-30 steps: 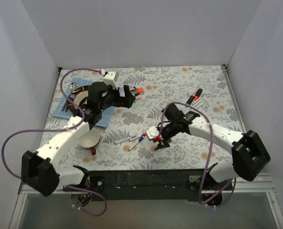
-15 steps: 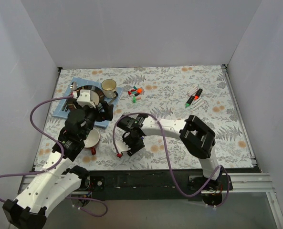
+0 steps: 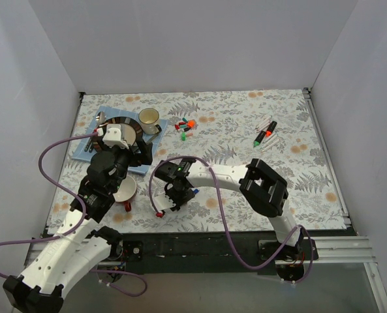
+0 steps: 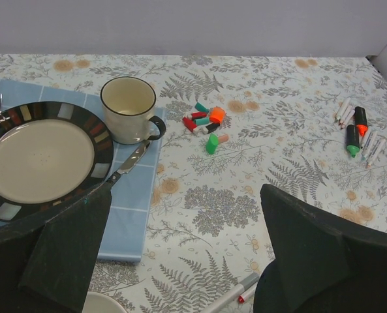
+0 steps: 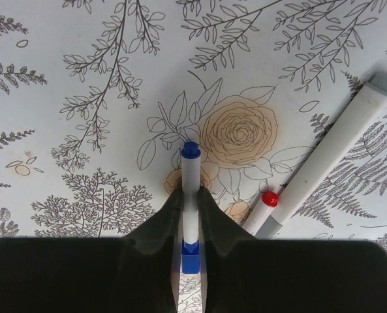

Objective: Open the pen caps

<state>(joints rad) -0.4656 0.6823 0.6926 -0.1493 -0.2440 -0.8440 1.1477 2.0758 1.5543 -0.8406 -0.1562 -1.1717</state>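
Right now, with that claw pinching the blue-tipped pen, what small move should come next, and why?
Probably lift the pen a little and carry it toward the left gripper. The right gripper is shut on the pen, which lies flat on the table, and the left gripper is open and empty, so it looks free to grip the other end and pull.

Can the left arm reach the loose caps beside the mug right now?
Probably yes: the left gripper is open and empty, and bare tablecloth lies between it and the caps; the mug stands aside.
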